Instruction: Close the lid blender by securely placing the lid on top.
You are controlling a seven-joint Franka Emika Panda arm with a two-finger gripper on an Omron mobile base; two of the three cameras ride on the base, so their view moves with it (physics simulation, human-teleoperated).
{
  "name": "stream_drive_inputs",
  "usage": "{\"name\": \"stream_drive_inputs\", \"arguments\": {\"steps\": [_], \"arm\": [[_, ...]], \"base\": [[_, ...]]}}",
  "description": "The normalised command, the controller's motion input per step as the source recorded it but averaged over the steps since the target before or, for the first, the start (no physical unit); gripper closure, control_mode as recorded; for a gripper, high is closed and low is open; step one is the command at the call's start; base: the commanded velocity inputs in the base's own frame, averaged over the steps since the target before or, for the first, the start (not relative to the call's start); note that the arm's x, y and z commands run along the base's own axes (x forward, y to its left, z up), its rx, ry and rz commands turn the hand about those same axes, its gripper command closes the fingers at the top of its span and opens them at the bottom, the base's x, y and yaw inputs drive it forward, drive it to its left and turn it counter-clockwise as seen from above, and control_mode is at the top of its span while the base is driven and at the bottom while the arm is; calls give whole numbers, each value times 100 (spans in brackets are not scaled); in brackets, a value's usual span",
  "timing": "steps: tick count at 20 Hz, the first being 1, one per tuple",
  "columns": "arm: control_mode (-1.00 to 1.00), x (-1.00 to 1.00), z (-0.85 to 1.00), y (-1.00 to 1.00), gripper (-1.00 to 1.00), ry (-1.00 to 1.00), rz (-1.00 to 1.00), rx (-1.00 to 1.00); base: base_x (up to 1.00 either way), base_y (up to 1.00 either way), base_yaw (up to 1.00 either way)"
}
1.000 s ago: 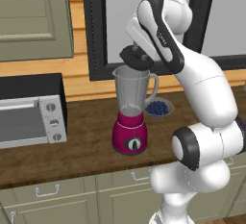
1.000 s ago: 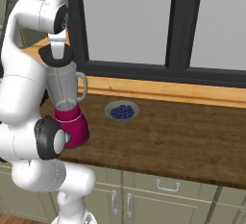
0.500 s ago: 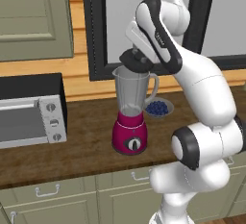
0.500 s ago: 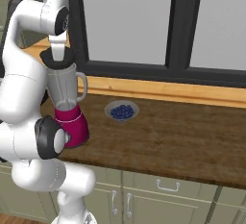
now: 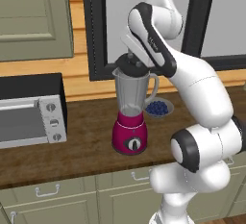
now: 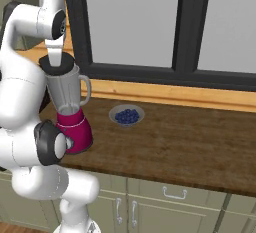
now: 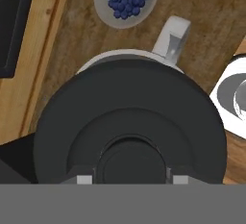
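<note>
Item: lid (image 7: 129, 122). Round black disc with stepped concentric rings and a raised centre knob. Held tilted, broad face upward, its short axis leaning and out of line with the jar. Location: on top of the blender (image 5: 130, 115), covering the jar mouth; in the hand view a thin crescent of the jar's pale rim showed past the disc's far edge, so the seating looked slightly off-centre.

Item: blender. Stood upright on the wooden counter (image 6: 190, 137), long axis vertical. Clear grey jar tapering downward to a magenta base with a round black dial facing the cabinet side. Side handle pointed toward the bowl of blueberries (image 6: 127, 115).

Item: gripper (image 7: 129, 179). Came down from directly above; fingers drawn in narrow on either side of the lid's centre knob, pinching it.

Item: bowl of blueberries. Shallow grey dish, near the blender's handle side, apart from it.

Item: toaster oven (image 5: 31, 117). Silver and black, on the same counter, well apart from the blender.
</note>
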Motion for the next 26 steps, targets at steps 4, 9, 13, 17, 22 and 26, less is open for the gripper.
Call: {"name": "stream_drive_inputs", "arguments": {"steps": [4,9,13,17,22,26], "arm": [[-100,0,-16,19,100,4,-2,-4],[-100,-2,-3,-3,100,4,0,0],[-100,0,0,-6,100,10,0,0],[-100,0,0,-22,100,12,0,0],[-100,0,-5,-10,100,6,0,0],[-100,-26,-2,-14,100,0,0,-1]], "base": [[0,0,0],[0,0,0],[0,0,0],[0,0,0],[0,0,0],[0,0,0]]}}
